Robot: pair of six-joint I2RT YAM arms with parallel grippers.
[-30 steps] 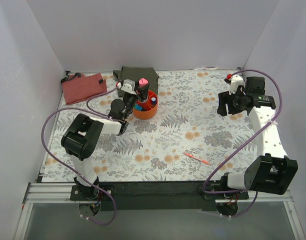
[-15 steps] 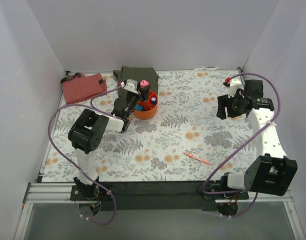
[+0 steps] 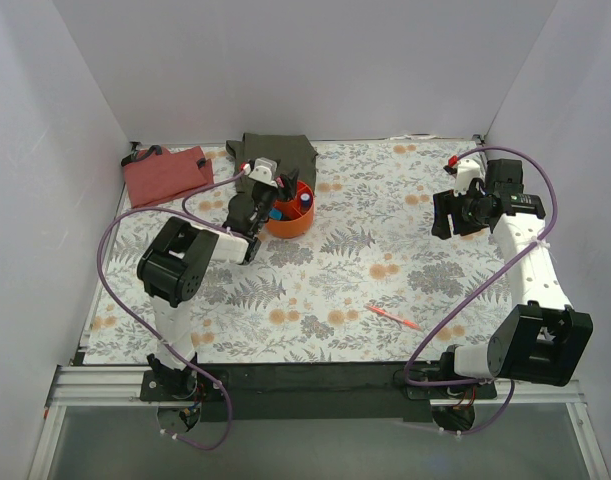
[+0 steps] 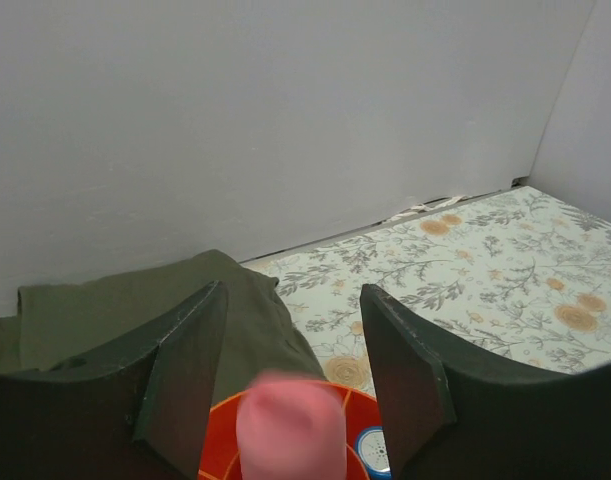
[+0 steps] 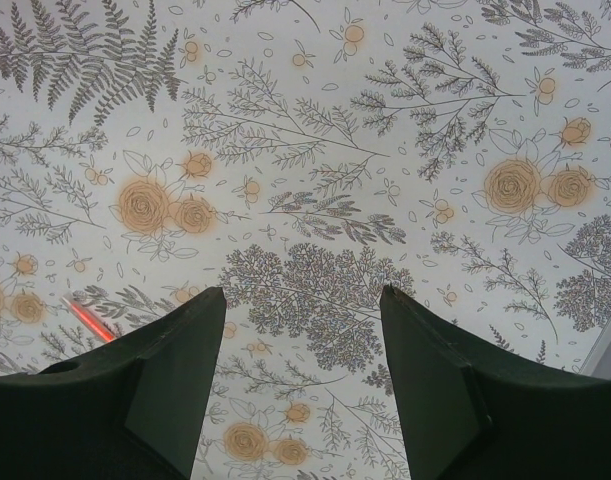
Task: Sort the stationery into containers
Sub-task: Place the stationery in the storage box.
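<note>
The orange divided bowl [image 3: 290,222] stands at the back left of the table, and its rim shows in the left wrist view [image 4: 217,425]. My left gripper [image 3: 277,188] hangs just over it. In the left wrist view, the left gripper [image 4: 293,290] is open. The fat pink tube [image 4: 290,425] stands blurred between the jaws over the bowl, touching neither finger. A blue-capped cylinder [image 4: 373,452] sits in the bowl [image 3: 305,199]. A thin orange-red pen [image 3: 393,317] lies near the front middle and shows in the right wrist view [image 5: 88,320]. My right gripper [image 3: 453,216] [image 5: 303,292] is open and empty above the table.
A folded olive-green cloth [image 3: 275,150] [image 4: 115,310] lies right behind the bowl. A folded red cloth [image 3: 165,172] lies at the back left. White walls close in the back and both sides. The table has a floral cover [image 3: 385,260].
My left gripper came down over the bowl with the pink tube and opened; the tube now sits lower, free of the fingers. The right arm shifted slightly.
</note>
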